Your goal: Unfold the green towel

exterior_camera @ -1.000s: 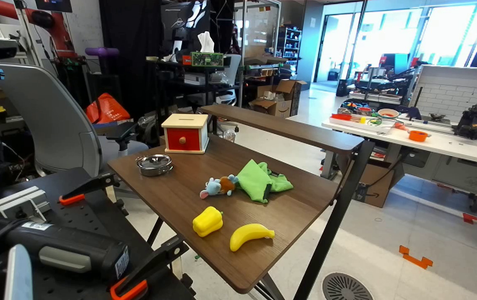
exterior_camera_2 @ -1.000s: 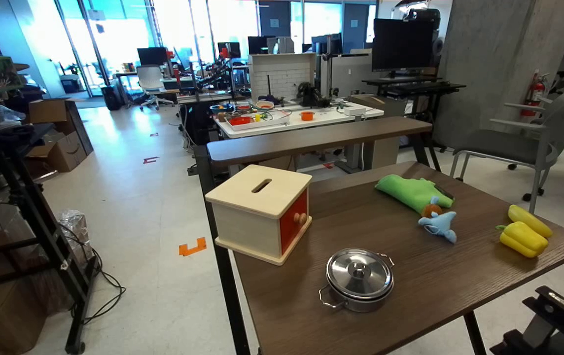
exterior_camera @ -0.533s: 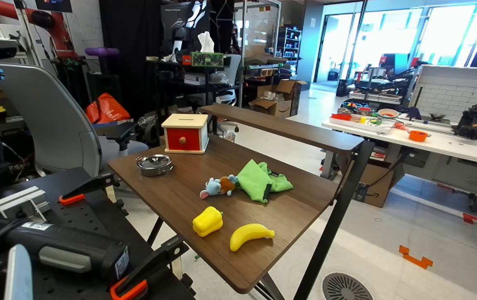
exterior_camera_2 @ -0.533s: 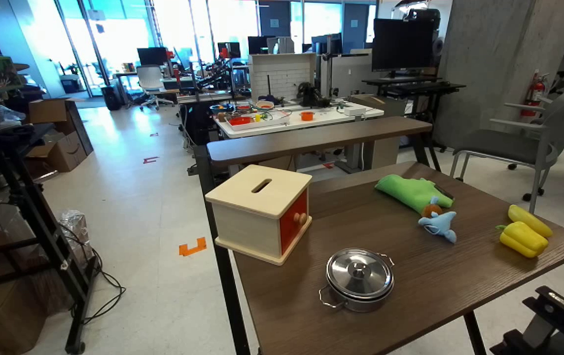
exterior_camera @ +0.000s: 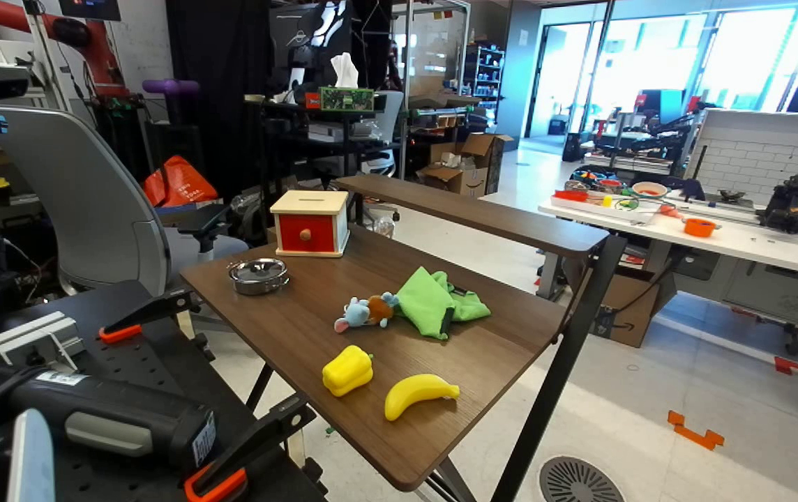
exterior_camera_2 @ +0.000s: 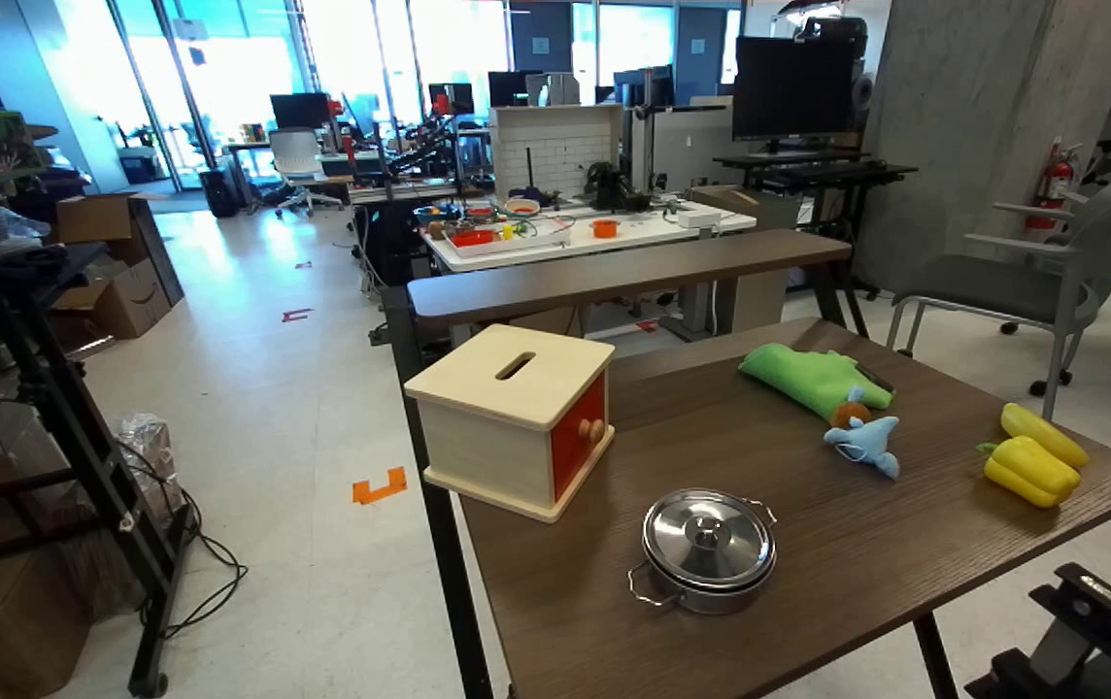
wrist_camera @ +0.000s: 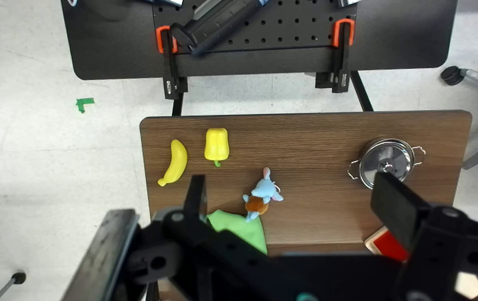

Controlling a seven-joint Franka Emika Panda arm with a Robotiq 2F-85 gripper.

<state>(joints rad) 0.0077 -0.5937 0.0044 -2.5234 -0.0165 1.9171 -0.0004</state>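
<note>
Green and crumpled, the towel [exterior_camera: 427,305] is seen beside a plush toy [exterior_camera: 378,309] on a brown table [exterior_camera: 312,296], its unfolding apparently not begun and wholly left to be done, the gripper [wrist_camera: 295,195] spread wide, nothing grasped.

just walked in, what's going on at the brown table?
The robot is meant to unfold the green towel, but nothing is being handled right now. In the wrist view its end effector is open and holds nothing. The towel lies bunched on the brown table, not yet spread out, with a plush toy at its edge. A banana, yellow pepper, lidded pot and wooden box sit elsewhere on the table.
</note>
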